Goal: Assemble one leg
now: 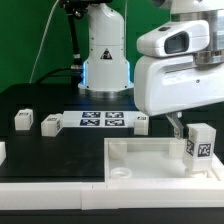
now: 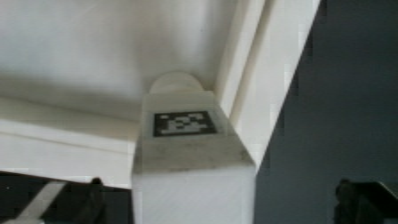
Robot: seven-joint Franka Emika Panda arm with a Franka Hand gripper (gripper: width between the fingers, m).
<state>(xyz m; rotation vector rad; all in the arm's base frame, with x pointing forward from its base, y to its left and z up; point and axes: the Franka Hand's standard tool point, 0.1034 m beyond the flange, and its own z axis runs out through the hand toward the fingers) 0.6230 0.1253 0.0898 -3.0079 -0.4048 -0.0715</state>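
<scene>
The end effector [image 2: 205,198] points straight down. The leg [image 1: 200,148] lies directly beneath its palm, between the two fingers. In the exterior view, one dark finger [image 1: 179,128] runs down just beside the leg, on the exterior view's left. The other finger is hidden. In the wrist view the fingertips show as dark shapes on either side of the leg, and on one side a dark strip separates fingertip and leg. The pads do not clamp the leg but stand released.

The leg stands upright. Its long axis is vertical and in line with the approach axis of the end effector. One tagged face is turned toward the exterior camera. The lower end sits at the corner of the tray [image 1: 145,146] on the exterior view's right, close inside the rim. Whether it is seated in a corner socket is hidden.

Judgement: the step in hand is fitting the leg into this corner. The coming move turns on the shared vertical axis. Any push or twist should act along or about that axis, because a sideways load would likely tilt the leg.

Beyond the tray, the marker board [image 1: 103,121] lies on the dark worktop [image 1: 50,95]. Three small white blocks [image 1: 22,120] lie near it, well apart from the end effector.
</scene>
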